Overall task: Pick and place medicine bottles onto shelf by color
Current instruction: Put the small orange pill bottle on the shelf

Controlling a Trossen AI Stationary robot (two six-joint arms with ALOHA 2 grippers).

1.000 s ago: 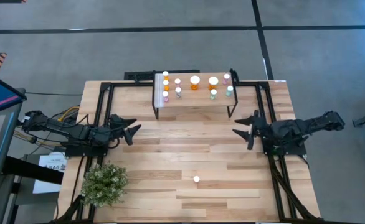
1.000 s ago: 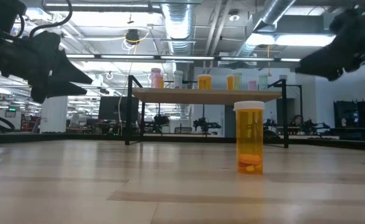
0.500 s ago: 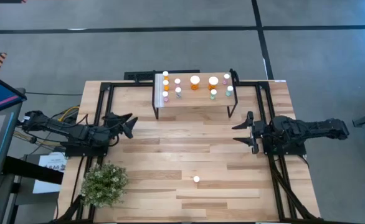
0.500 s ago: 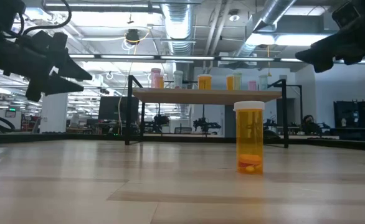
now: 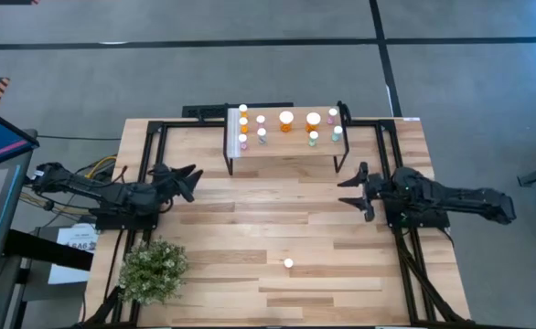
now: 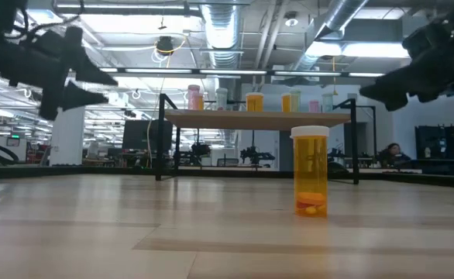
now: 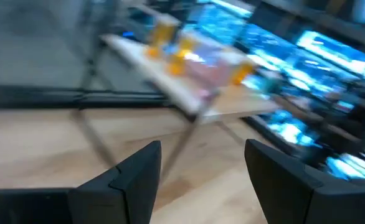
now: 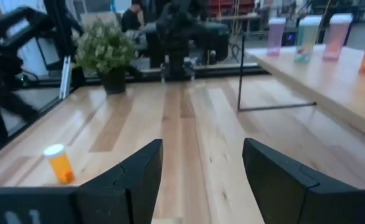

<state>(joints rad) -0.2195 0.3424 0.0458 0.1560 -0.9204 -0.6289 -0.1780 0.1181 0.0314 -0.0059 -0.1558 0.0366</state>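
One orange medicine bottle (image 6: 310, 171) — translucent, white-capped, pills at its base — stands upright on the counter (image 5: 250, 228), well apart from the shelf (image 5: 286, 151) carrying the other bottles (image 5: 286, 122). Left hand (image 5: 187, 179) and right hand (image 5: 355, 190) hover open — both empty.

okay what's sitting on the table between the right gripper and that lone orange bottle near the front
Nothing: in the high view only bare tabletop separates the right gripper from the lone orange bottle. The right wrist view shows the same.
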